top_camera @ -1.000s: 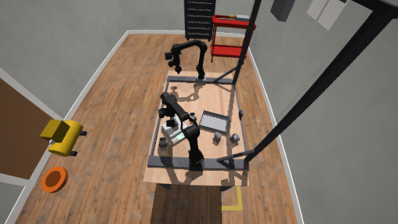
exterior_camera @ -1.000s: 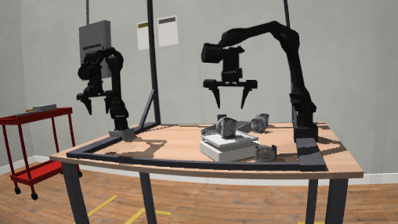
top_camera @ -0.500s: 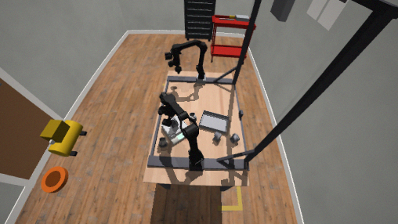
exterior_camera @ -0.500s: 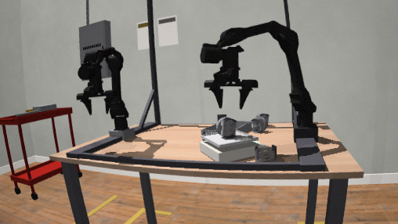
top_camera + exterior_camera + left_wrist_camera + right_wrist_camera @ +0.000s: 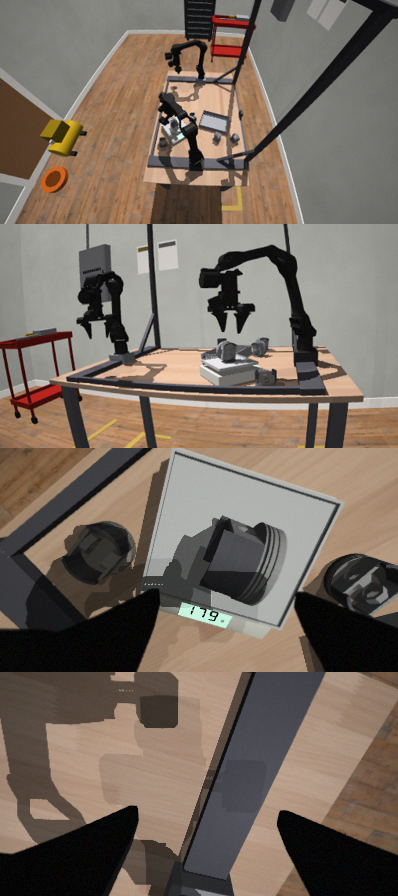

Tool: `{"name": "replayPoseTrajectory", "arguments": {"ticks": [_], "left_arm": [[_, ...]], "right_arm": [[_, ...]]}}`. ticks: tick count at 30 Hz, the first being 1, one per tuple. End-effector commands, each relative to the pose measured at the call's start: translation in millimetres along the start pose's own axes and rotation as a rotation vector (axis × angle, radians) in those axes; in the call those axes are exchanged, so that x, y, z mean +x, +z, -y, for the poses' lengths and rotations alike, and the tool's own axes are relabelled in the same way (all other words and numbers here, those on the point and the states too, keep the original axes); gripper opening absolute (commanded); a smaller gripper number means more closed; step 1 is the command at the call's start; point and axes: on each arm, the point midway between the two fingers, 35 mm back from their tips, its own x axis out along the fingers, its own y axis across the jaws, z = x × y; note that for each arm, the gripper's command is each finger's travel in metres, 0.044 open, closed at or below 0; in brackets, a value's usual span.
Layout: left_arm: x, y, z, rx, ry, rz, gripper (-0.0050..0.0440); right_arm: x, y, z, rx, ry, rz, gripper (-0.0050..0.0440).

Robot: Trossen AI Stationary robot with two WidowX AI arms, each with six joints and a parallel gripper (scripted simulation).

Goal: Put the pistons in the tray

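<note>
From above, I see the steel parts tray (image 5: pixel 213 121) (image 5: pixel 246 350) right of the scale (image 5: pixel 168 135) (image 5: pixel 229 376) (image 5: pixel 200 483), with no piston in it. Two pistons sit on the tabletop (image 5: pixel 188 99) (image 5: pixel 184 359) (image 5: pixel 320 473) (image 5: pixel 165 782) at the tray's near side, another piston (image 5: pixel 192 117) (image 5: pixel 362 583) between scale and tray, and one more (image 5: pixel 162 142) (image 5: pixel 265 377) (image 5: pixel 100 553) near left.

From the side, the left gripper (image 5: pixel 164 115) (image 5: pixel 231 330) (image 5: pixel 226 597) hangs above the scale, fingers spread; the right gripper (image 5: pixel 175 67) (image 5: pixel 99 337) (image 5: pixel 208 815) hovers at left.

In the left wrist view, a piston (image 5: pixel 226 351) (image 5: pixel 245 563) lies on the scale, which reads 179.

In the right wrist view, the fingers stand apart above tabletop and dark rail (image 5: pixel 255 747).
</note>
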Motion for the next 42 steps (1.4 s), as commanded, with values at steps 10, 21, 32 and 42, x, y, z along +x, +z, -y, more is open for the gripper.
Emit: {"name": "replayPoseTrajectory", "arguments": {"ticks": [10,21,32,42], "left_arm": [[-10.5,5.6,0.5,0.298,-0.004,-0.003,0.0378],[-12.4,-34.4,-2.5,0.399,-0.004,-0.004,0.0378],[5.7,-78.4,-6.8,0.347,-0.021,0.143,0.0378],[27.7,-112.4,-9.3,0.289,-0.051,0.341,0.0378]], "right_arm": [[-8.3,4.8,0.2,0.001,0.002,0.032,0.0400],[-8.3,4.8,0.2,0.001,0.002,0.032,0.0400],[-8.3,4.8,0.2,0.001,0.002,0.032,0.0400],[-8.3,4.8,0.2,0.001,0.002,0.032,0.0400]]}}
